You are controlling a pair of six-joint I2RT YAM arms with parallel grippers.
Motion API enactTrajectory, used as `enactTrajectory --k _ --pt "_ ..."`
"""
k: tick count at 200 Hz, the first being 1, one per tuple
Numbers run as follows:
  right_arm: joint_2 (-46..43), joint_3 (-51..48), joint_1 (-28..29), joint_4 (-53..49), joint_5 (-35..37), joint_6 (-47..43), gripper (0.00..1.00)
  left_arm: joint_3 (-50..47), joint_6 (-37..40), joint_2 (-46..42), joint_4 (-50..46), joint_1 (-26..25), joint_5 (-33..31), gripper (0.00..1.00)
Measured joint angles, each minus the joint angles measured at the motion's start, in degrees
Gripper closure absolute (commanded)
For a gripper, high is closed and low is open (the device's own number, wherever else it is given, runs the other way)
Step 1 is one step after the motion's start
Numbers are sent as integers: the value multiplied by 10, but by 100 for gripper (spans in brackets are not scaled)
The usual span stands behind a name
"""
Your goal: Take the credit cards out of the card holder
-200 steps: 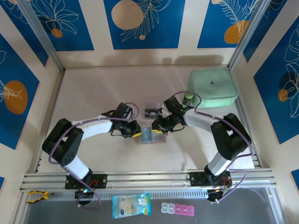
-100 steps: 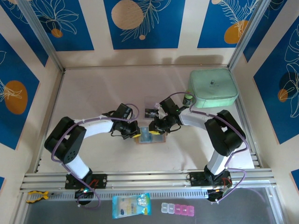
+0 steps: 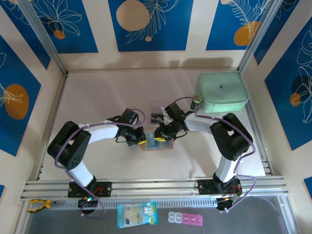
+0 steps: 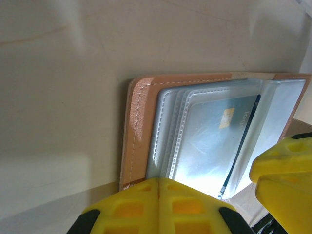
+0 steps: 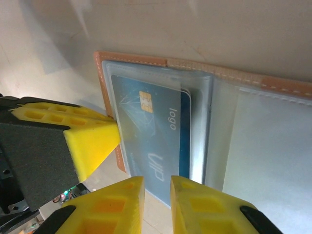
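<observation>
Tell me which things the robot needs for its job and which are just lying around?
For the job:
- card holder
- blue credit card in its clear pocket

Just lying about:
- mint-green case
- blue-and-yellow packet
- little clear-and-pink box

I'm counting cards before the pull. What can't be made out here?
Right wrist: how many credit cards the card holder keeps; cloudy sleeves overlap them.
Right wrist: the card's whole lower edge; the right gripper's own fingers hide part of it.
Top external: the sleeves; too small, right gripper over them.
</observation>
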Motion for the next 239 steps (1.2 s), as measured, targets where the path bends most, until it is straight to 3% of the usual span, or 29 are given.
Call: enactTrajectory --k 92,239 --pt "15 0 1 7 2 -4 84 0 0 0 -3 0 0 96" --pt "37 14 16 13 -5 -26 82 0 11 0 -8 0 0 96"
